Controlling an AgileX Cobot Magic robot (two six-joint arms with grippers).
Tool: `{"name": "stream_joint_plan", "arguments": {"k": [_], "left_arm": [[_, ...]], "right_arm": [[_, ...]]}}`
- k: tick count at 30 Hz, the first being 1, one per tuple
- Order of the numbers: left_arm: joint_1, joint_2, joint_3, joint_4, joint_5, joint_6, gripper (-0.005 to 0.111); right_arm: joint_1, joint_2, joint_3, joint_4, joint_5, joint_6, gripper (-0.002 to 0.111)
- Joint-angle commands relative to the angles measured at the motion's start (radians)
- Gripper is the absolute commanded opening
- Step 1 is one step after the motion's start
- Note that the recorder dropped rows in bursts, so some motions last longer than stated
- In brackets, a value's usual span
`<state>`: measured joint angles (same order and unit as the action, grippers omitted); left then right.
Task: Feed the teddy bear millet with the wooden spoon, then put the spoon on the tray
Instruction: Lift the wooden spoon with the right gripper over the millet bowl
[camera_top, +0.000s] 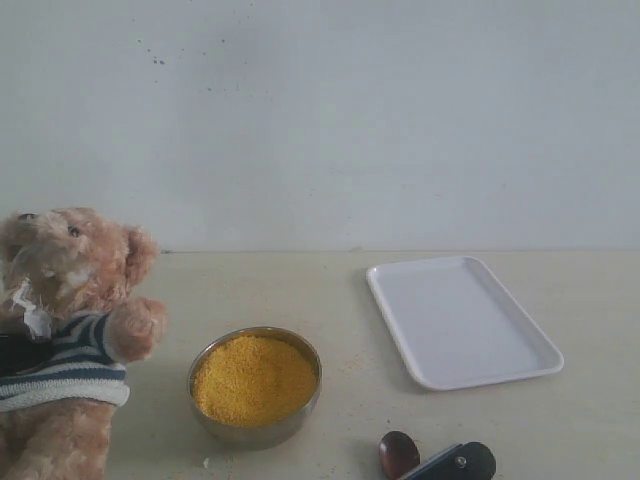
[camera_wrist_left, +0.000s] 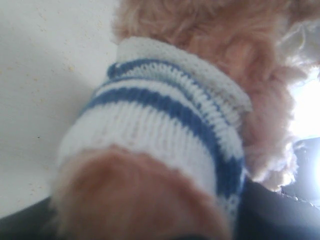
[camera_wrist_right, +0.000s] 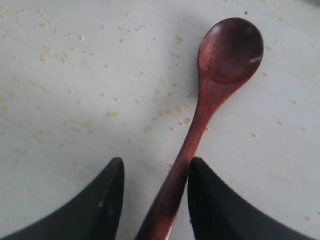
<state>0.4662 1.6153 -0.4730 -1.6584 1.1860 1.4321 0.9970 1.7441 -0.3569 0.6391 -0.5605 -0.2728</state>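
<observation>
It looks like a lab test bench: a plain pale tabletop (camera_top: 300, 290) stands before a bare white wall (camera_top: 320, 100), with only staged props, a white tray (camera_top: 460, 320) at 4 o'clock and a steel bowl (camera_top: 255, 436) at 7 o'clock.

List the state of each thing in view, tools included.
teddy bear, upright, gripped by left tool
millet, heaped in steel bowl, some grains spilled on table
wooden spoon, empty, lying on table
right tool, open, astride spoon handle
tray, empty, flat on table
</observation>
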Motion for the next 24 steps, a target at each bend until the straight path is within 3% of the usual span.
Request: {"name": "stream_joint_plan", "arguments": {"k": [1,5,7,9,16,20,24], "left_arm": [[0.001,0.001,0.001,-0.001,0.035,-0.003,0.004],[0.001,0.001,0.001,-0.012,0.035,-0.002,0.004],[0.001,0.001,0.001,-0.012,0.035,-0.002,0.004],[0.001,0.001,0.001,-0.012,0.035,-0.002,0.004],[0.001,0.001,0.001,-0.011,0.035,-0.033,0.004],[0.001,0.001,0.001,-0.009,0.035,-0.079,0.004],[0.001,0.001,0.001,-0.019,0.035,-0.092,0.004]], "right_arm": [[0.000,0.038,-0.016,0.007,0.018,0.014,0.039],[0.000,0.043,-0.016,0.030,-0.002,0.008,0.039],[0.000,0.043,-0.016,0.069,-0.004,-0.004,0.027],[0.000,0.043,-0.016,0.081,0.008,-0.011,0.002],[0.000,-0.078,-0.004,0.182,0.023,-0.096,0.000],[-0.002,-0.278,-0.004,0.209,0.107,-0.404,0.000],[-0.058,-0.383,-0.047,0.355,0.353,-0.743,0.000]]}}
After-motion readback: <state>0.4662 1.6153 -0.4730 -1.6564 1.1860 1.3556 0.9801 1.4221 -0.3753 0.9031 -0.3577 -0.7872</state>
